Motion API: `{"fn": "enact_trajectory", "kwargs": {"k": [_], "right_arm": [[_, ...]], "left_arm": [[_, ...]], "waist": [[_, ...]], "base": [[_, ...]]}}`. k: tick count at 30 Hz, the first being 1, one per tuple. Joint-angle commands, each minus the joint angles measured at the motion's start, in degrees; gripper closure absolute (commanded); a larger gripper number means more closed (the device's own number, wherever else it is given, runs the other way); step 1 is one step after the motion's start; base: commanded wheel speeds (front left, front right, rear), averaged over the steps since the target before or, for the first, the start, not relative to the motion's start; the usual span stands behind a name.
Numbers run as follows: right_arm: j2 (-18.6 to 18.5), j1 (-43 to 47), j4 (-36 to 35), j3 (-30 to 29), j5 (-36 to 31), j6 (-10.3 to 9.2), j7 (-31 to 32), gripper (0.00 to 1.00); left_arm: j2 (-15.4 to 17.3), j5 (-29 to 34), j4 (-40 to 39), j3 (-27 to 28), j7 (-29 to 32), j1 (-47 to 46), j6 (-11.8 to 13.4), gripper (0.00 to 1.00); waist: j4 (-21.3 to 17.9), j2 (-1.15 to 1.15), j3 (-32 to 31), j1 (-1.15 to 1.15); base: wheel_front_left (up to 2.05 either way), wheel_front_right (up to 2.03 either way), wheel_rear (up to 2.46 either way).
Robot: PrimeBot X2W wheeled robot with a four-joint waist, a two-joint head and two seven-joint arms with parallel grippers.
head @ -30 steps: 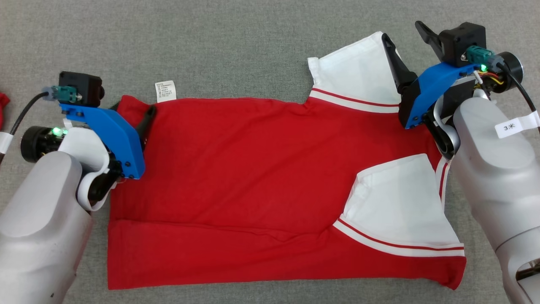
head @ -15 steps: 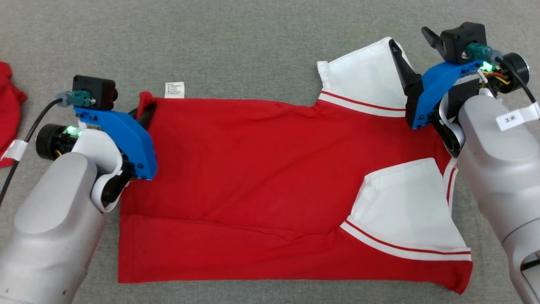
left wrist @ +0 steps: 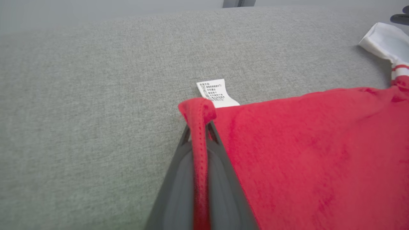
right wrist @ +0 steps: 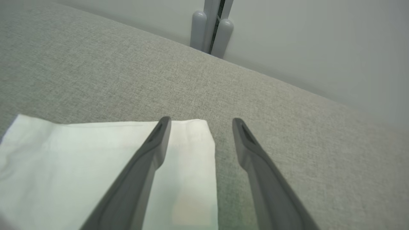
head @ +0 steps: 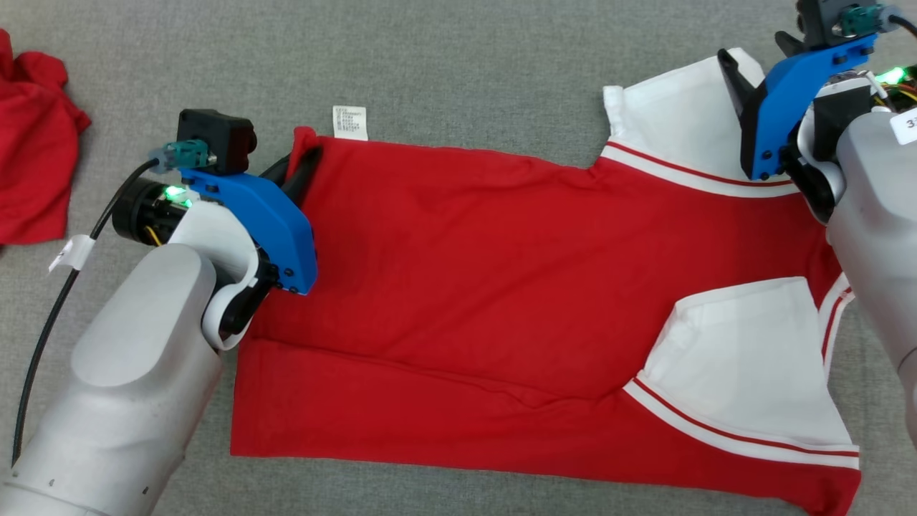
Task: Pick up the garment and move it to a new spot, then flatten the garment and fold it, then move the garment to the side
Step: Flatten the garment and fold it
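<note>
The garment (head: 501,287) is a red T-shirt with white, red-striped sleeves, spread flat on the grey surface with its lower half folded up. My left gripper (head: 304,147) is shut on the garment's far left hem corner, beside the white care label (head: 349,122). In the left wrist view that red hem (left wrist: 199,150) runs pinched between the two fingers, and the care label (left wrist: 215,92) lies just beyond. My right gripper (head: 756,61) stands open over the far white sleeve (head: 680,136). In the right wrist view one finger lies over the sleeve corner (right wrist: 188,166), and the right gripper (right wrist: 201,123) holds nothing.
A second crumpled red cloth (head: 36,143) lies at the far left of the grey surface (head: 466,64). A black cable (head: 50,322) trails from my left wrist. A pale wall and a grey post (right wrist: 211,28) stand beyond the surface's far edge.
My left gripper has closed on the garment's hem corner. The head camera has shifted, so the whole scene sits further right in the picture, and more of the red cloth at the left shows.
</note>
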Motion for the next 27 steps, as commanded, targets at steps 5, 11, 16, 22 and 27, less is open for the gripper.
{"fn": "enact_trajectory", "kwargs": {"k": [5,11,16,22,27], "right_arm": [[-0.6,-1.4,1.3,-1.0,2.0,0.01,1.7,0.0],[-0.3,-1.2,2.2,-1.5,3.2,0.01,4.2,1.0],[0.1,-1.2,1.3,-1.4,4.4,0.01,0.4,1.0],[0.5,2.9,-1.1,-1.5,7.9,0.01,-5.0,1.0],[0.5,8.0,-5.8,0.1,11.3,0.01,-9.7,1.0]], "left_arm": [[-0.5,0.4,-1.0,-0.4,-0.9,-1.4,0.4,1.0],[-0.4,0.2,-1.5,-0.2,-1.8,-1.6,0.8,1.0],[0.1,-0.2,-0.9,0.4,-3.5,-0.3,1.1,1.0],[0.9,-1.2,0.1,1.4,-5.4,2.2,1.6,1.0],[1.8,-2.0,-0.2,1.9,-6.5,4.8,2.4,1.0]], "waist": [[1.0,0.0,1.7,0.0],[0.9,0.0,2.8,0.0],[-0.4,0.0,1.6,0.0],[-2.6,0.0,-2.0,0.0],[-4.3,0.0,-4.5,0.0]], "base": [[0.0,0.0,0.0],[0.0,0.0,0.0],[0.0,0.0,0.0],[0.0,0.0,0.0],[0.0,0.0,0.0]]}}
